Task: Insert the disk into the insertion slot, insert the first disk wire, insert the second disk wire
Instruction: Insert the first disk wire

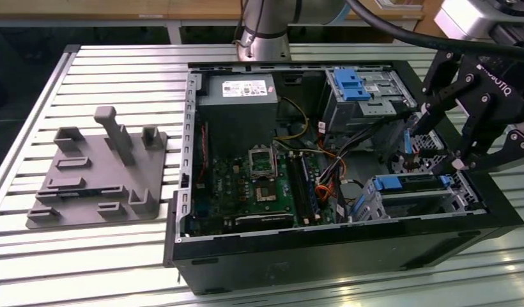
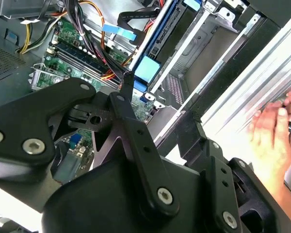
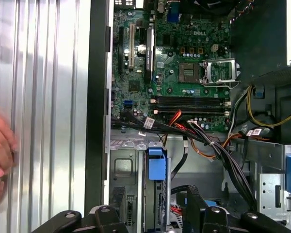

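- The tool (image 1: 437,150) hovers over a corner of the open computer case (image 1: 330,249), jaws spread wide with nothing between them. My read: it's lining up with the drive underneath.
- Straight below the tool is the disk (image 1: 411,185), blue-framed and lying in the slot (image 1: 399,206). It looks seated, though how deep is hard to judge.
- Just past the tool, a wire bundle (image 3: 213,145) drapes off the motherboard (image 3: 165,92) towards that cage. The tool's own links hide whether any plug reaches the disk.
- Outside the case wall, a person's hand (image 3: 0,150) is over the tabletop (image 1: 117,70), cut off at the edge.
- Farthest from the tool sits a grey fixture (image 1: 100,173).
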Robot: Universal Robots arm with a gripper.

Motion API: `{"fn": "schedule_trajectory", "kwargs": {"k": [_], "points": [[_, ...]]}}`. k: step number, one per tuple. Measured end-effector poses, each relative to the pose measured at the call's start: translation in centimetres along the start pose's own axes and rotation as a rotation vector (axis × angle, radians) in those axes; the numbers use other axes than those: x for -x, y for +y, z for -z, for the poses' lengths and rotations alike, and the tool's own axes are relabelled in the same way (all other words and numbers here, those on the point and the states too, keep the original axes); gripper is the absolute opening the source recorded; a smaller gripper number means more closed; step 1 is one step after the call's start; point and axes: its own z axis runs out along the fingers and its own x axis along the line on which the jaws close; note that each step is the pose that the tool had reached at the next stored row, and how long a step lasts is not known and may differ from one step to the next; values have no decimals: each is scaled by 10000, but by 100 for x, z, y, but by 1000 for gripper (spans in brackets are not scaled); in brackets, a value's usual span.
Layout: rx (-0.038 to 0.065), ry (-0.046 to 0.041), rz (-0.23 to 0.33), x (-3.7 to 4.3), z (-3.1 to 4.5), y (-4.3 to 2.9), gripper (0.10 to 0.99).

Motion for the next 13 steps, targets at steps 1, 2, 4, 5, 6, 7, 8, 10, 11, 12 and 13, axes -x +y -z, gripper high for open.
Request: {"fn": "schedule_trajectory", "kwargs": {"k": [1,2,4,5,6,7,8,10,11,12,13], "points": [[0,0,0,1,0,0,616],[0,7,0,1,0,0,616],[0,270,-12,12,0,-1,616],[0,446,-19,23,-2,-1,616],[0,627,-27,34,-3,-1,616],[-2,808,-36,44,-3,-1,616],[-7,985,-45,55,-4,0,616],[-35,1356,-62,78,-5,-1,616],[-49,1536,-70,88,-6,-1,616],[-60,1717,-78,97,-6,-1,616],[-70,1894,-86,106,-7,-1,616]]}}
